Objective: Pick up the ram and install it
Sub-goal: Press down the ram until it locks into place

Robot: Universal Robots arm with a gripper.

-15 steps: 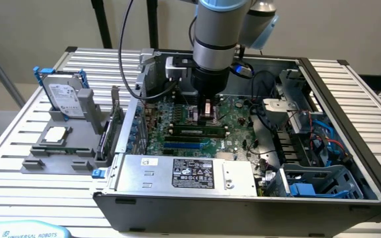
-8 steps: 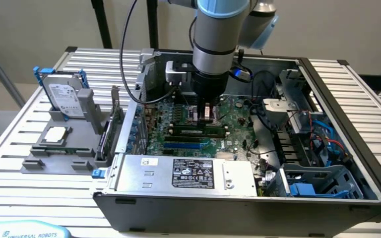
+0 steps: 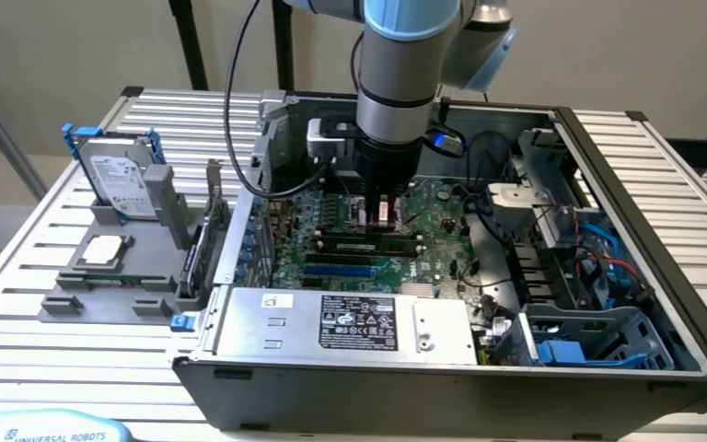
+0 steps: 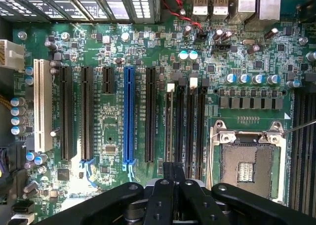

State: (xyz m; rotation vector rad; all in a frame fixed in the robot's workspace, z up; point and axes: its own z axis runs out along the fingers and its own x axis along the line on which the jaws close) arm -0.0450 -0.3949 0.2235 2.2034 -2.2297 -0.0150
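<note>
One arm reaches down into the open computer case, and its gripper hangs just above the motherboard with the fingers clenched together, holding nothing that I can see. One ram already sits in a black slot – a long green stick just below the gripper in the exterior view. In the wrist view I count one blue slot, one white slot and one open processor socket. On the grey tray stands one hard drive and lies one silver processor.
</note>
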